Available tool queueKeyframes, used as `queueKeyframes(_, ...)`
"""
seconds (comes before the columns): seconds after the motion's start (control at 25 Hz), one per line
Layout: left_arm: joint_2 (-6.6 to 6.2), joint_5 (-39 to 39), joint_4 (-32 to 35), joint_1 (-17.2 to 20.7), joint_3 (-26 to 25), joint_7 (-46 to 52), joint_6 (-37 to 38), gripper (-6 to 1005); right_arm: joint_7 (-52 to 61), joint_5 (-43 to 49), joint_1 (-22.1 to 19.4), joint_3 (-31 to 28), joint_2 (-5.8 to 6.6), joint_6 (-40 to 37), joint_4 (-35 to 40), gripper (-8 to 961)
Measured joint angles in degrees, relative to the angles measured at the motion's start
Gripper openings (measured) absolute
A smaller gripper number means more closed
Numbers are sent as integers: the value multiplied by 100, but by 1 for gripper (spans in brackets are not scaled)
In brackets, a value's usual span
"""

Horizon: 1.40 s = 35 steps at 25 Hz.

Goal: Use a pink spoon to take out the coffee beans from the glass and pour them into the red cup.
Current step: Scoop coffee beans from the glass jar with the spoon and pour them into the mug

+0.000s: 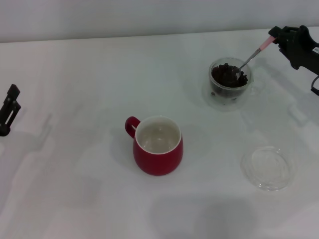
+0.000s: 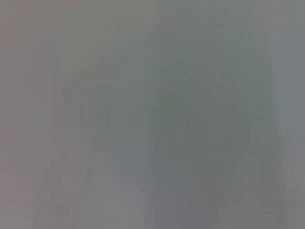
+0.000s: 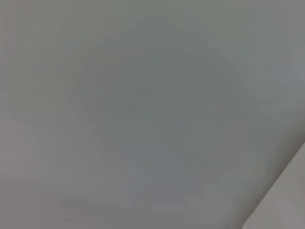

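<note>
Head view: the right gripper (image 1: 277,40), at the far right, has its fingers clenched on the pale pink handle of the small silver-stemmed pink spoon (image 1: 251,57). The spoon slants down toward the robot's left, bowl sunk in the dark coffee beans (image 1: 228,77) inside the small clear double-walled glass (image 1: 230,84). The bulbous red cup (image 1: 158,145) stands nearer, well apart on the white worktop (image 1: 75,164); a flat clear dish (image 1: 267,168) lies right. The left gripper (image 1: 9,110) is parked far left, fingers' state unclear

Both wrist views: only blurred grey

A flat clear round dish (image 1: 266,168) lies on the white table (image 1: 75,74).
</note>
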<state>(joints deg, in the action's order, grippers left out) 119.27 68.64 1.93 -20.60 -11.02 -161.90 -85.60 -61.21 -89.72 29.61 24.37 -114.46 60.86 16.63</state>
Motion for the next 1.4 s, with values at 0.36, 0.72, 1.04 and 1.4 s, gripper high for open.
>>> queueKeyframes(0.36,2,-20,0,30,18,0,8,651,-56,32,-56,238,-37,273,28,194)
queueKeyframes(0.72,9,-44,0,40,21,0,102,651,-31,9,-35,533,-87,555,-25,196)
queueKeyframes(1.04,9,-44,0,48,21,0,161,651,-54,-11,75,639,-123,826,-201,199)
queueKeyframes(1.4,18,-44,0,76,30,0,161,651,-130,-17,252,900,-153,1022,-446,201)
